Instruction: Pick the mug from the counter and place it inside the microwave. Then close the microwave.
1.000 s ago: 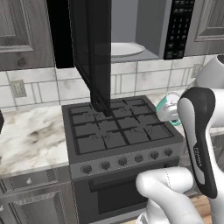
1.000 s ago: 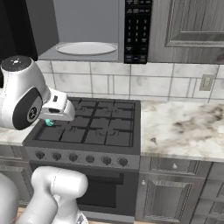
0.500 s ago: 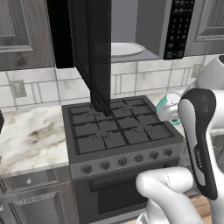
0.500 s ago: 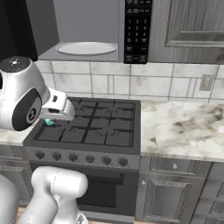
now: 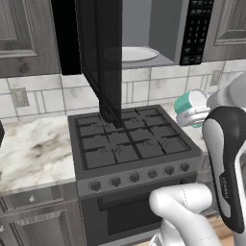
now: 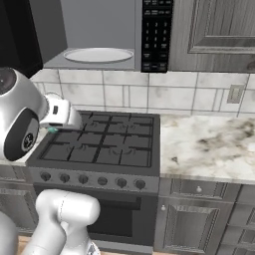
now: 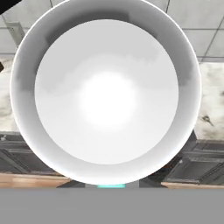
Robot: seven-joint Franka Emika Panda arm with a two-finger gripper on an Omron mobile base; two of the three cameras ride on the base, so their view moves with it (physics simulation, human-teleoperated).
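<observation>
A: One mug [image 5: 188,104], and we have it off the counter [image 6: 209,143]: our gripper [image 5: 194,114] is pinched on it, holding it up in the air in front of the stove [image 5: 129,143], tipped well over on its side. In the hand view its white inside [image 7: 106,89] faces straight into our camera.

B: So what worries us most from here?

A: The microwave [image 5: 144,33] sits high above the stove, and its black door [image 5: 102,57] hangs open, swung out over the burners on the left. If we sweep across low and to the left, we judge the mug or our forearm could clip that door's lower edge.

B: And the opening itself?

A: The floor lip of the cavity and the keypad panel [image 6: 156,35] on its right are the edges to clear. Come in too low and the mug strikes the lip; too far right and it meets the panel. The turntable plate [image 6: 98,54] lies inside, so we want the mug righted before we set it down, or it may roll.

B: Where is our free room?

A: Above the right-hand burners, between the door and the panel. The space over the stove looks clear, so we would rise there first, then go in.
</observation>
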